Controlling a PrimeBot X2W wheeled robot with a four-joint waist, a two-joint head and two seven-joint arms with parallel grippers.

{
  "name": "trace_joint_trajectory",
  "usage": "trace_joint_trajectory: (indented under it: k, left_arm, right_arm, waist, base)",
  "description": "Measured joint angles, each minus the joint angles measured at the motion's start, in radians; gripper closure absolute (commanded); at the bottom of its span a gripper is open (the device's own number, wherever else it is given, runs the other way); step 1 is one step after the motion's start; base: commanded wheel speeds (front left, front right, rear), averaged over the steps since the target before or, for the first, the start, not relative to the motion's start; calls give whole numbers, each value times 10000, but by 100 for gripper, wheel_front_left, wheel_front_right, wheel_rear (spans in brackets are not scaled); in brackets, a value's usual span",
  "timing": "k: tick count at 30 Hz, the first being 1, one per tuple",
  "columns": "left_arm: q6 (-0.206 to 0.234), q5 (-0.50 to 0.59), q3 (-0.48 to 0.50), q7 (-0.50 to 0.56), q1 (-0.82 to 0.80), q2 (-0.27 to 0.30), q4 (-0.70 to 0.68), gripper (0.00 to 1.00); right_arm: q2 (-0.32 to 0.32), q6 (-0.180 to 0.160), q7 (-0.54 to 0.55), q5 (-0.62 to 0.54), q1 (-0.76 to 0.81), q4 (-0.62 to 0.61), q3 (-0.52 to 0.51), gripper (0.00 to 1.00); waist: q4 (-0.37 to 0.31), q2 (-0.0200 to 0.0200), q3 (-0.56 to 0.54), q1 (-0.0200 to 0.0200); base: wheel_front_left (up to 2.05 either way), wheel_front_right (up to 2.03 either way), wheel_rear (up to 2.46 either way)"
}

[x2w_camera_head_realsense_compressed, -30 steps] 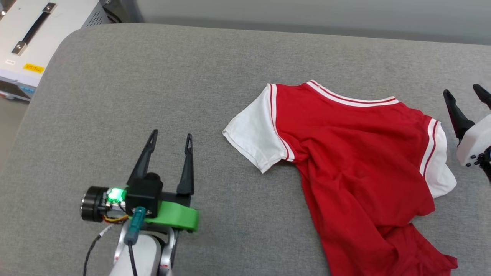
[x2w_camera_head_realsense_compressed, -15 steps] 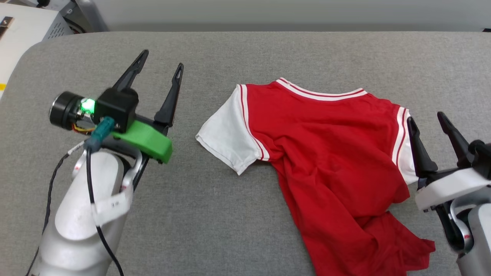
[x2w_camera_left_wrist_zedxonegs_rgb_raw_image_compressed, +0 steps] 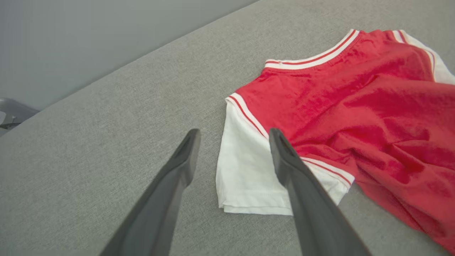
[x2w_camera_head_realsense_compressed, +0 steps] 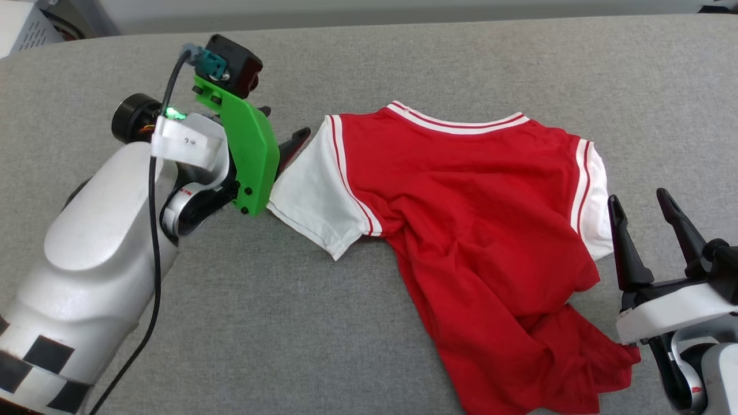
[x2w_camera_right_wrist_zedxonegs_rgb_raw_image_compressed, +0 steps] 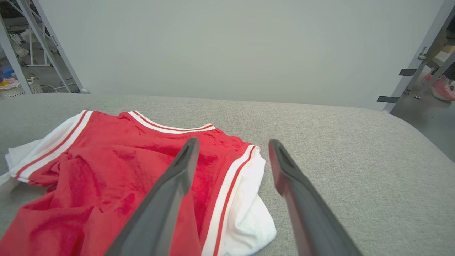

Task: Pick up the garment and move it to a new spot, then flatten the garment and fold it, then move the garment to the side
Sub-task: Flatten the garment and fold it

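The garment [x2w_camera_head_realsense_compressed: 478,219] lies crumpled on the grey padded table, plain red side up, collar away from me, its number hidden. Its white left sleeve [x2w_camera_head_realsense_compressed: 311,196] spreads flat, and its lower part is bunched toward the front right. My left gripper [x2w_camera_head_realsense_compressed: 285,129] points at that sleeve from the left, partly behind its green bracket. In the left wrist view it [x2w_camera_left_wrist_zedxonegs_rgb_raw_image_compressed: 234,133] is open, just above the sleeve [x2w_camera_left_wrist_zedxonegs_rgb_raw_image_compressed: 245,177]. My right gripper [x2w_camera_head_realsense_compressed: 639,202] stands open just right of the right sleeve [x2w_camera_head_realsense_compressed: 597,202]. In the right wrist view its fingers [x2w_camera_right_wrist_zedxonegs_rgb_raw_image_compressed: 233,144] straddle that sleeve [x2w_camera_right_wrist_zedxonegs_rgb_raw_image_compressed: 245,213].
The grey table [x2w_camera_head_realsense_compressed: 403,57] runs wide to the left and back. A white equipment case [x2w_camera_head_realsense_compressed: 23,26] sits past its far-left corner. In the right wrist view, metal frame legs [x2w_camera_right_wrist_zedxonegs_rgb_raw_image_compressed: 412,64] and a person's pink shoe [x2w_camera_right_wrist_zedxonegs_rgb_raw_image_compressed: 442,87] lie beyond the table's rounded right edge.
The head camera has shifted. My left arm has swung up and to the right, turning its wrist toward the left sleeve. The right gripper has come in beside the right sleeve.
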Motion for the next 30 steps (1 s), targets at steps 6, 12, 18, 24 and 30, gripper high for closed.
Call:
trace_joint_trajectory:
  k: [6, 12, 18, 24, 30]
  left_arm:
    - [0, -886, -1547, 1313, -679, 418, 1007, 0]
    - [0, -1093, -2648, 1300, -704, 531, 2048, 0]
    - [0, -1473, -3532, 1166, -1003, 683, 2485, 0]
    - [0, -1638, -4431, 188, -1247, 796, 2489, 100]
    - [-2, -1459, -4748, -1852, -973, 1022, 2633, 100]
  right_arm:
    - [38, 0, 8, -188, -139, -146, 146, 0]
    - [6, 0, -38, -215, -545, -71, 364, 0]
    - [-94, 0, -127, -215, -731, 81, 405, 0]
    - [-130, 0, -146, -222, -760, 146, 355, 0]
    - [-138, 0, -173, -230, -731, 199, 54, 0]
  waist:
    - [-252, 0, 378, 0]
    - [-528, 0, 699, 0]
    - [-728, 0, 952, 0]
    - [-692, 0, 902, 0]
    - [-545, 0, 554, 0]
  base:
    - [0, 0, 0]
    - [0, 0, 0]
    - [0, 0, 0]
    - [0, 0, 0]
    - [0, 0, 0]
